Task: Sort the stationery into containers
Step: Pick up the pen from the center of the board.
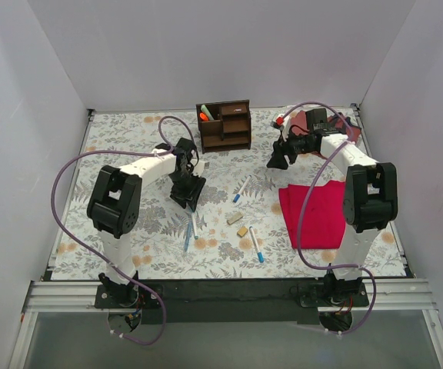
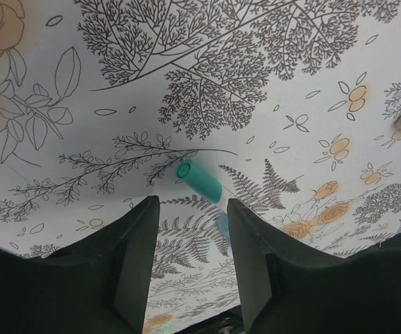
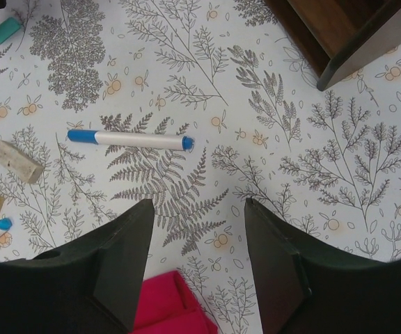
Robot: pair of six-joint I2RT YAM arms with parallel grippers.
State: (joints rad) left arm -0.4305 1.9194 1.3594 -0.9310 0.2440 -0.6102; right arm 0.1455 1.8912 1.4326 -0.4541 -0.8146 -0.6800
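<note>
The dark brown wooden organiser [image 1: 224, 125] stands at the back centre with a green and an orange marker [image 1: 204, 114] in its left compartment; its corner shows in the right wrist view [image 3: 347, 35]. My left gripper [image 1: 186, 198] is open and empty, just above the table near a teal-capped pen [image 2: 199, 181] and a blue-tipped pen [image 1: 188, 234]. My right gripper [image 1: 277, 161] is open and empty, above the table right of the organiser. A blue-capped pen [image 3: 129, 140] lies ahead of its fingers. Two tan erasers [image 1: 234, 219] [image 1: 242, 231] and another blue pen [image 1: 256, 244] lie mid-table.
A flat red cloth [image 1: 314, 214] lies at the right; its corner shows between my right fingers [image 3: 176, 306]. A reddish-brown bag [image 1: 321, 121] sits at the back right behind the right arm. Purple cables loop over both arms. White walls enclose the table.
</note>
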